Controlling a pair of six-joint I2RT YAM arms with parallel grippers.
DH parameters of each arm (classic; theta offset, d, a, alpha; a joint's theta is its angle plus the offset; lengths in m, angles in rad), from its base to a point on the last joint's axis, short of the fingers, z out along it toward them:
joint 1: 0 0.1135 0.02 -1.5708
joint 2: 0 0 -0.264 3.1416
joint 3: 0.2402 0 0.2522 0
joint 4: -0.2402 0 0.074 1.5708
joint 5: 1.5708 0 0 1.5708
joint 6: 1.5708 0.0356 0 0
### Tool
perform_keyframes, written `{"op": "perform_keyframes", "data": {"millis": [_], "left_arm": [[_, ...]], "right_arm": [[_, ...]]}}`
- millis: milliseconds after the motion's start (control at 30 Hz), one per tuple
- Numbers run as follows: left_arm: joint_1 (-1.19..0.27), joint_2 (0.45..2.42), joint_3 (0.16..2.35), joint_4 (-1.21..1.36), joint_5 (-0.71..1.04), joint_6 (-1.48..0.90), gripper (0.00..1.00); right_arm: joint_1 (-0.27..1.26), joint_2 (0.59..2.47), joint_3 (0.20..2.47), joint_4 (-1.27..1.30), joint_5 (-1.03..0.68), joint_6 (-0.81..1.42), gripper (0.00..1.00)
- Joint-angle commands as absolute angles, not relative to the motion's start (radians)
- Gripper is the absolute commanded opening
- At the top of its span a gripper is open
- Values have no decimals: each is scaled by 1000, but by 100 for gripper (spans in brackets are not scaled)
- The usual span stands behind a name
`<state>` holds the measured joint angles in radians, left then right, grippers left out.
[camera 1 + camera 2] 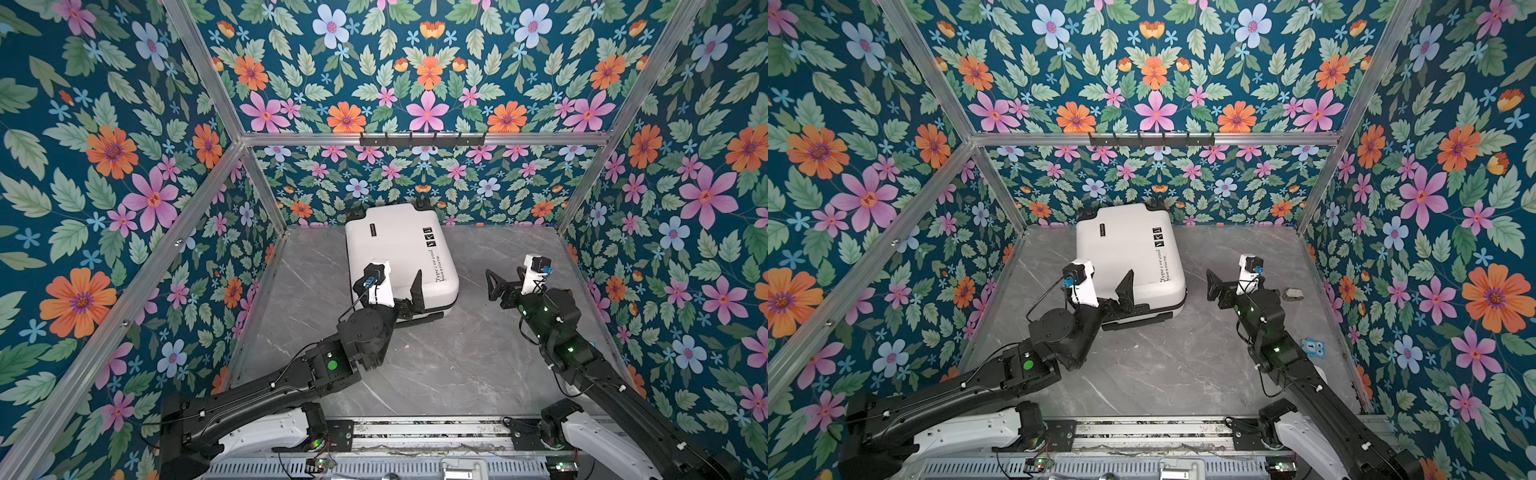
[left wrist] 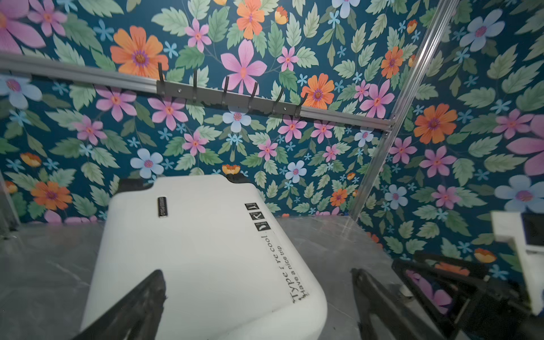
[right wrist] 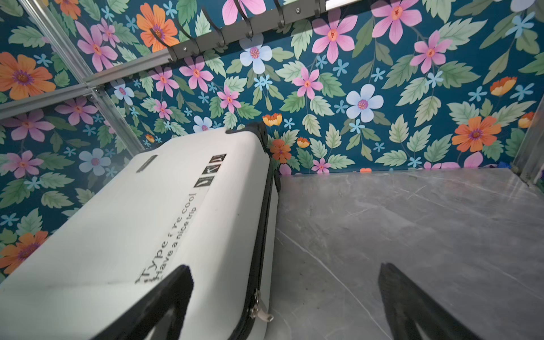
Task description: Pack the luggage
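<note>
Left gripper: our left gripper (image 2: 257, 273) has its jaws spread as wide as they go and holds nothing.
Its fingers: one finger (image 2: 141, 300) stands over the near edge of the white shell. The other is off the corner, above bare table. We cannot tell whether either one touches.
Right gripper: our right gripper (image 3: 284, 268) is also wide open and empty. It hangs over the table (image 1: 436, 365), apart from the case.
Luggage: the luggage (image 1: 399, 245) lies flat, directly ahead of the left gripper. From the right gripper it is off to the inner side. Its wheels are at the far end, against the back wall.
Lid: shut, printed face up, with no lining or contents showing.
Zip: the zip pull (image 3: 260, 309) sits at the corner nearest the right gripper. The black seam running away from it looks closed. The other sides are hidden from us.
Loose bits: a small grey thing (image 1: 1293, 294) and a blue patterned piece (image 1: 1312, 347) lie on the outer side of the right arm. Both are too small for us to name.
Progress: we judge the packing near its end or finished, with the case closed and both grippers free.
Left to do: at most, checking the zip and deciding whether those two bits belong inside.
</note>
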<state>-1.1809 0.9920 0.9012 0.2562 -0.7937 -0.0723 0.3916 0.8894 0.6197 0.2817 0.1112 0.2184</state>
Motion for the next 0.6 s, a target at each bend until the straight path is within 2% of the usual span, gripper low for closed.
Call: {"op": "perform_keyframes", "data": {"millis": [0,100,167,267,367,567], "left_arm": [[-1175,1029,932,383,-817,221,100],[-1113,1076,928,578,-756,355,100],[-993,1098,924,668,-704,283,99],[-776,1105,889,705,-608,132,99],[-616,1136,847,713,-618,104,99],[-381,1088,664,634,-582,-26,99]], "right_arm": [[392,958,692,249,154,179,99],[393,1057,792,249,153,162,99],[393,1126,864,222,162,144,99],[388,1209,939,228,176,104,99],[337,1252,943,275,169,116,99],[136,1255,827,301,220,266,98]]}}
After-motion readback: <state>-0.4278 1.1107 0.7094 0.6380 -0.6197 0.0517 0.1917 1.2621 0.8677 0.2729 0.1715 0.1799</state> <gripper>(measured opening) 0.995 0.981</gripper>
